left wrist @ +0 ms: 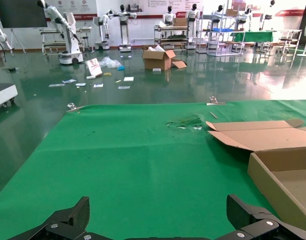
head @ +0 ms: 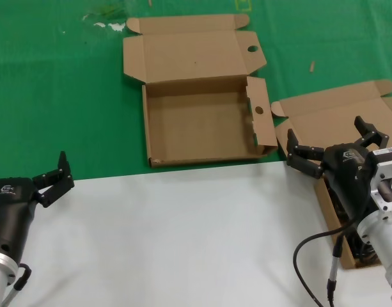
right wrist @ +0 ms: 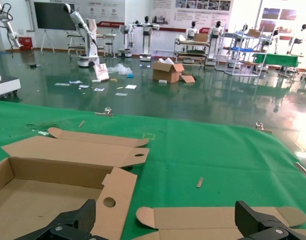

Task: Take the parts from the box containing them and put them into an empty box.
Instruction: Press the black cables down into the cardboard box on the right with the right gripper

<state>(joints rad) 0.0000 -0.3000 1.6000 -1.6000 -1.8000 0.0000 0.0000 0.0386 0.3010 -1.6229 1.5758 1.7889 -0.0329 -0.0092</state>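
Observation:
The empty box (head: 202, 128) lies open at the middle of the green mat, with round holes in its lid tab and side flap; it also shows in the left wrist view (left wrist: 285, 175) and the right wrist view (right wrist: 48, 192). The box containing the parts (head: 336, 115) sits at the right, lid folded back (right wrist: 217, 220). My right arm covers most of it, and the parts show only as dark shapes (head: 357, 246) inside. My right gripper (head: 327, 137) (right wrist: 165, 215) hangs open over that box, holding nothing. My left gripper (head: 55, 179) (left wrist: 157, 210) rests open at the near left, apart from both boxes.
A white tabletop (head: 183, 243) covers the near half, with the green mat (head: 55, 83) beyond it. My thin black cable (head: 311, 246) loops beside the right arm. A small scrap (head: 312, 66) lies on the mat beyond the right box.

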